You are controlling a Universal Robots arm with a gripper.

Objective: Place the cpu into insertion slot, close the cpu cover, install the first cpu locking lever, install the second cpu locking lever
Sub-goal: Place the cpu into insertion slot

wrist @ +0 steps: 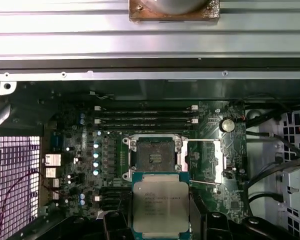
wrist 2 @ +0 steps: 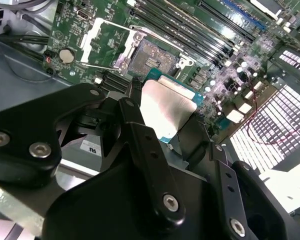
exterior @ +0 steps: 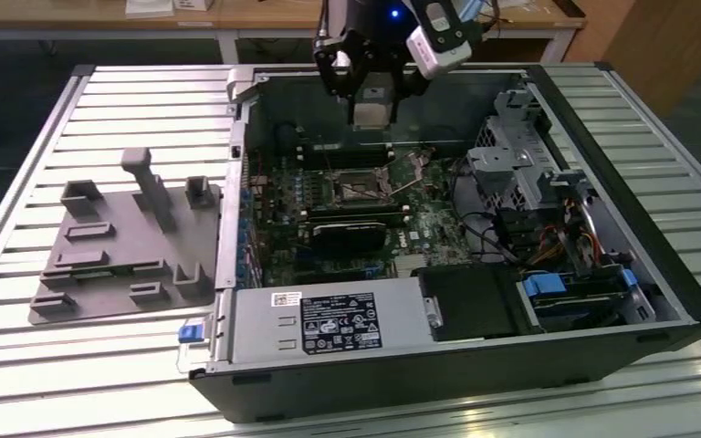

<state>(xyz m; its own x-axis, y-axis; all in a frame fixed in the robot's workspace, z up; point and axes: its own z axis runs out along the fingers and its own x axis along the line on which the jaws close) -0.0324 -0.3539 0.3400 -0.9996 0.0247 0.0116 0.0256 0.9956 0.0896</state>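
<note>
Your arm (exterior: 369,27) hung from the top edge of the exterior view, wrist turned straight down, a blue light glowing on it and a pale camera housing (exterior: 440,36) mounted on the side toward the exterior view's right. Below it, your black gripper (exterior: 371,91) pointed downward, its two fingers clamped on opposite edges of the cpu (exterior: 371,111), held aloft between the tips. In the second wrist view the bolted black fingers (wrist 2: 140,135) flanked the chip's pale metal top; in the first wrist view the fingertips (wrist: 115,225) pinched it from both sides.
</note>
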